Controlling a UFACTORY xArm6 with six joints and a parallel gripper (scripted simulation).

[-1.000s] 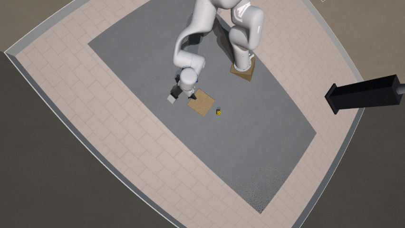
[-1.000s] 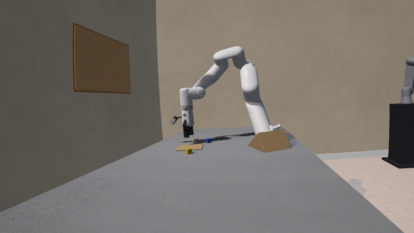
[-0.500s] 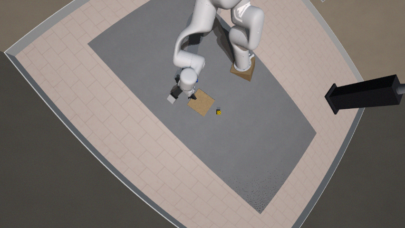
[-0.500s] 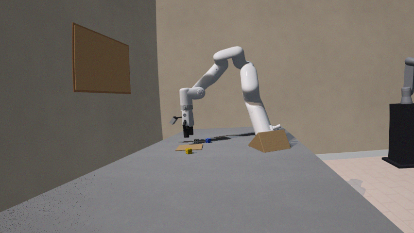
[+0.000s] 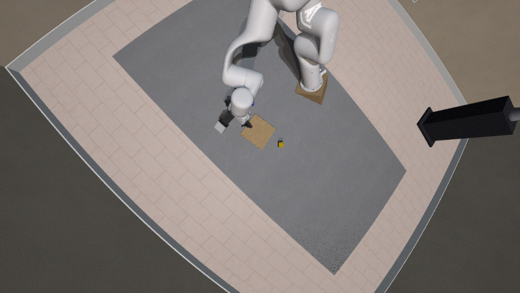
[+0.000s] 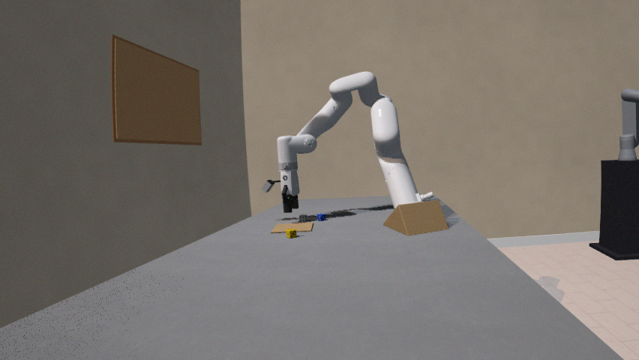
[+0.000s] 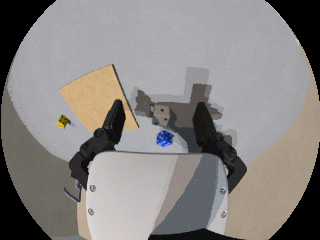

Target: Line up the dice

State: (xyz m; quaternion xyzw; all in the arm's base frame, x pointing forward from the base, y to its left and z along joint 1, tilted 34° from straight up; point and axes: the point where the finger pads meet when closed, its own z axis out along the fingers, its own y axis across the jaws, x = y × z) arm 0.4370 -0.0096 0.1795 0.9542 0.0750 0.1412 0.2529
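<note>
Overhead, spread empty fingers hover above the grey die, seemingly off the mat (image 7: pixel 94 95); next, descend and grasp.

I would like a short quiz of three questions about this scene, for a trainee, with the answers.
1. True or false: the yellow die lies on the mat.
2. Which die shows between the open jaws in the wrist view? A blue, B yellow, C grey.
3. How many dice are on the mat?

Key: 1 false, it lies on the table beside the mat. 2 C, the grey die. 3 none; the grey die is off it too.
</note>
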